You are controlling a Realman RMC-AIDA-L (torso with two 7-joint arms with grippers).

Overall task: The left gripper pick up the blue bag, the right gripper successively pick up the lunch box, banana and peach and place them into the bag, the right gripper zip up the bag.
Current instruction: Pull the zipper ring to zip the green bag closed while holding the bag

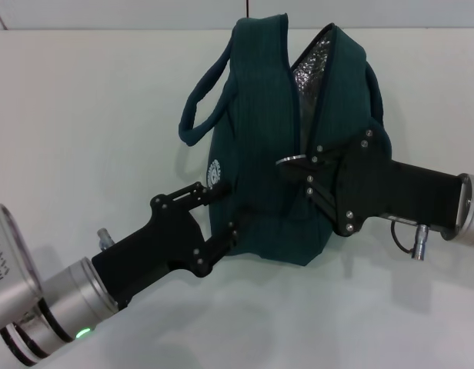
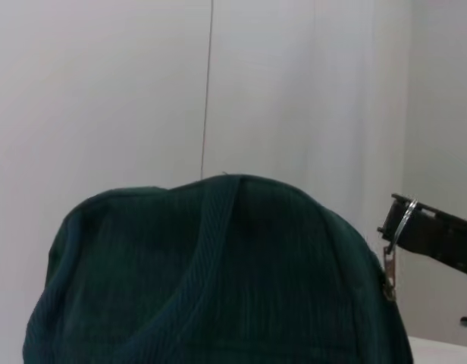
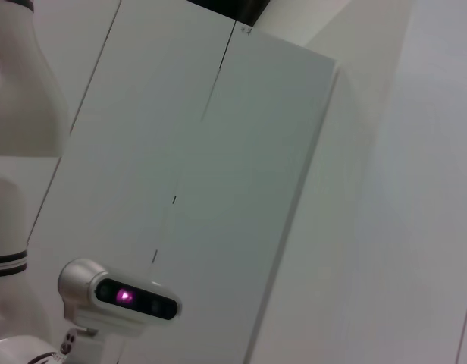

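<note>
One blue bag [image 1: 260, 184] stands upright in the middle of a white table [image 1: 83, 115], dark teal, its top still gaping at the far end so the silver lining [image 1: 310, 65] shows. Two black grippers flank it. The left gripper [image 1: 220, 215] reaches in from the near left and its fingers are partly open at the bag's near-left side, by the small white logo [image 1: 215, 172]. The right gripper [image 1: 295, 177] comes from the right; its fingers appear closed on the metal zipper ring [image 1: 293, 159] at the bag's middle seam, a link the left wrist view also shows.

No lunch box, banana or peach is visible anywhere, so presumably all three sit inside.

The likely trouble is in the zipping. If the left grip on soft fabric slips, the bag would drag along with the pull instead of closing. The thin ring could also slide from the right fingers, or the lining could catch in the teeth.

Two rope handles [image 1: 198, 108] droop, one on each side.
</note>
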